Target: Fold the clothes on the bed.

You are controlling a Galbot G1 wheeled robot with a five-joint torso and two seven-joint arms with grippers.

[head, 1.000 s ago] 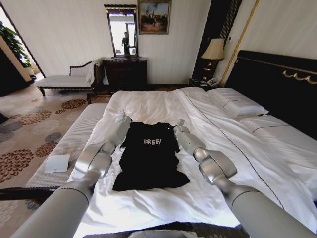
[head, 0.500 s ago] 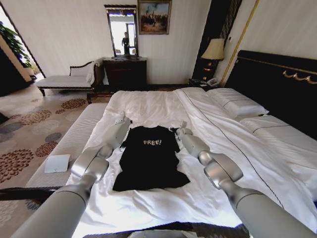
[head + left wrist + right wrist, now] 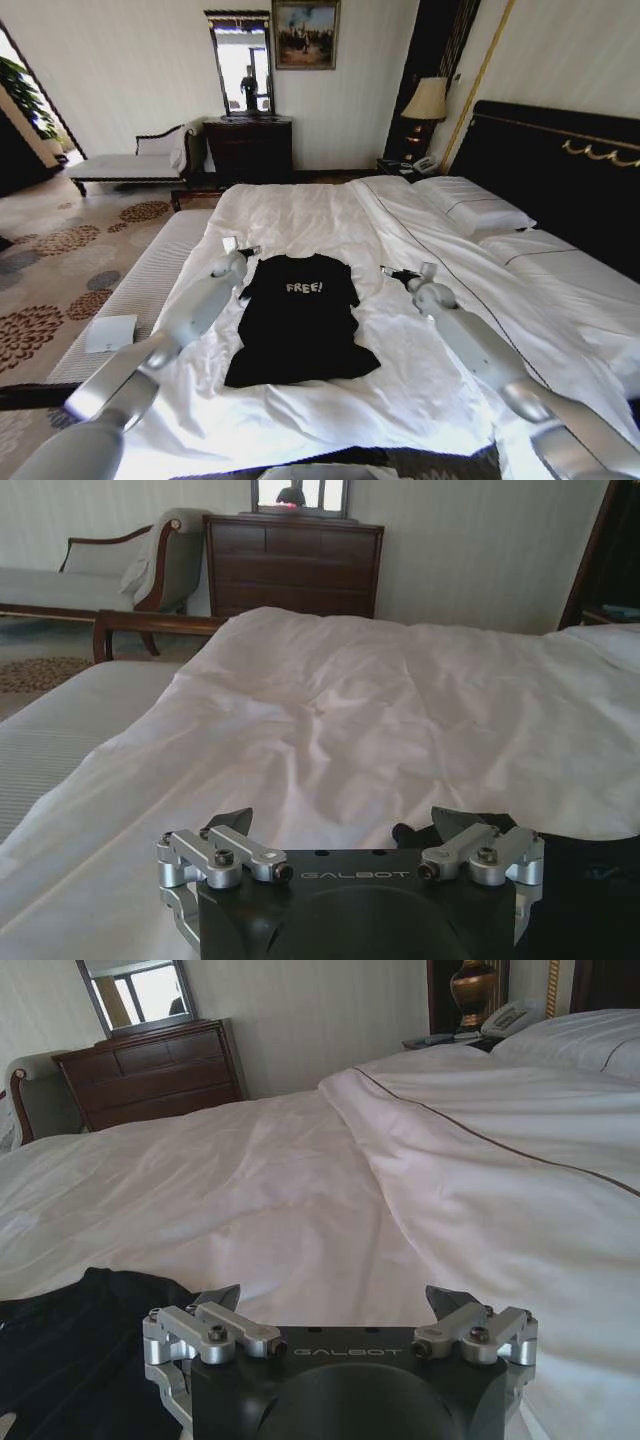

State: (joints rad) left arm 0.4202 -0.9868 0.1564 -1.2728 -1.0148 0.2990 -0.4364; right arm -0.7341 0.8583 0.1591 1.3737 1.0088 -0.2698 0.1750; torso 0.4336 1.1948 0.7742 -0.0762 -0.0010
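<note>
Both pairs of fingers are spread wide and hold nothing: the left gripper [image 3: 240, 255] hovers just beside the shirt's left shoulder, the right gripper [image 3: 402, 273] further out from its right sleeve. The large white bed [image 3: 300, 215] fills the middle of the room. The black shirt [image 3: 300, 320] lies on it, chest lettering facing up, both sleeves still stick out at the sides, the shirt spread out with a flared hem. Judging by this, the side folds and the lengthwise fold remain. No containers are visible.
</note>
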